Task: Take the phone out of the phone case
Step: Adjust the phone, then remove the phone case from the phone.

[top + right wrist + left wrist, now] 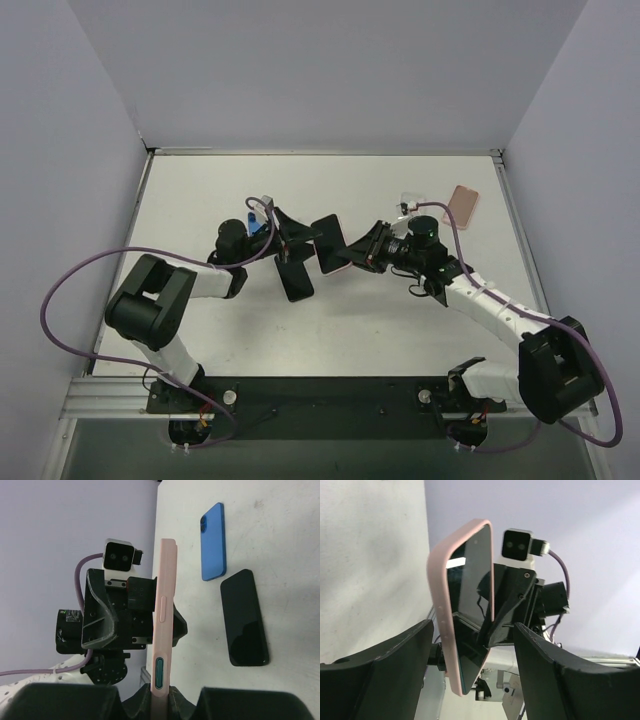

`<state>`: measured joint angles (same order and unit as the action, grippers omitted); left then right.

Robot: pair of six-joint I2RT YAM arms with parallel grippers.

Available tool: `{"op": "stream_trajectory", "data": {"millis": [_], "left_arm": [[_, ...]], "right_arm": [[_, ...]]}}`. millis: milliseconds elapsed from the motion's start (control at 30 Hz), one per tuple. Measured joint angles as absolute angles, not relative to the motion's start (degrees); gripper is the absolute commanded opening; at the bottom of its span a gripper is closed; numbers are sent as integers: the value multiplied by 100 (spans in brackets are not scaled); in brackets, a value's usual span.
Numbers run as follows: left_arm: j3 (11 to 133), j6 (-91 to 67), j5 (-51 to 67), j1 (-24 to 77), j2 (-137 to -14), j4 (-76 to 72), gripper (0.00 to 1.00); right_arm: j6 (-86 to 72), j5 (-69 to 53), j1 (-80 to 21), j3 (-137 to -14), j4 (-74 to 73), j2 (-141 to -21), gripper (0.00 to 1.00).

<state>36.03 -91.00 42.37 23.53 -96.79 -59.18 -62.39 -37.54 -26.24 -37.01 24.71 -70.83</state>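
Note:
The phone (470, 580), its dark screen showing, sits inside a pink phone case (439, 605) and is held in the air over the middle of the table. My right gripper (160, 696) is shut on the case's (164, 595) lower end, seen edge-on with its side buttons. My left gripper (472, 630) is open, its fingers (390, 670) standing either side of the cased phone's free end, the left one close to the pink edge, the right one apart. From above, the phone (330, 243) hangs between the left gripper (295, 243) and the right gripper (360, 250).
A bare black phone (296, 281) lies on the table under the left gripper, and a blue phone or case (212, 542) lies beyond it. An empty pink case (461, 205) and a small clear item (405, 206) lie at the back right. Grey walls surround the table.

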Motion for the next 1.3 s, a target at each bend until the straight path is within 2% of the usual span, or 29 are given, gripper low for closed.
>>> {"op": "stream_trajectory", "data": {"millis": [167,400,500,533,600,633,733,767,867,900,967,1167,1300], "left_arm": [[3603,-9343,4283,2357,-9679,-6453,69],[3603,-9581,4287,2355,-9810,-6766,55],[3603,-9682,4287,2357,-9913,-6834,45],[3603,-9708,4281,2357,-9929,-6855,37],[3605,-9727,4276,2357,-9933,-6888,31],[3605,-9736,4276,2357,-9935,-6914,23],[3610,-9754,4274,2355,-9939,-6956,12],[3614,-9747,4276,2355,-9939,-6967,3],[3616,-9754,4294,2357,-9948,-6969,0],[3618,-9751,4294,2362,-9950,-6969,0],[3629,-9754,4287,2368,-9961,-6965,0],[3638,-9786,4250,2368,-9970,-6969,0],[3638,-9874,4246,2379,-9981,-7026,0]], "right_arm": [[-6788,-4056,-2624,-3498,3299,-7308,0],[-7703,-4331,-2657,-3164,4775,-7859,0],[-7843,-4333,-2700,-3116,4978,-7891,0],[-7872,-4338,-2722,-3111,5017,-7891,0],[-7913,-4357,-2781,-3098,5085,-7891,0],[-7937,-4362,-2792,-3092,5133,-7891,0],[-7942,-4357,-2818,-3089,5201,-7891,0],[-7935,-4355,-2818,-3089,5201,-7889,0],[-7881,-4351,-2818,-3092,5105,-7846,40],[-7843,-4353,-2821,-3092,5046,-7815,45],[-7767,-4348,-2836,-3092,4904,-7730,47],[-7644,-4244,-2860,-3070,4624,-7288,42],[-7614,-4136,-2860,-3006,4515,-7131,25]]}}
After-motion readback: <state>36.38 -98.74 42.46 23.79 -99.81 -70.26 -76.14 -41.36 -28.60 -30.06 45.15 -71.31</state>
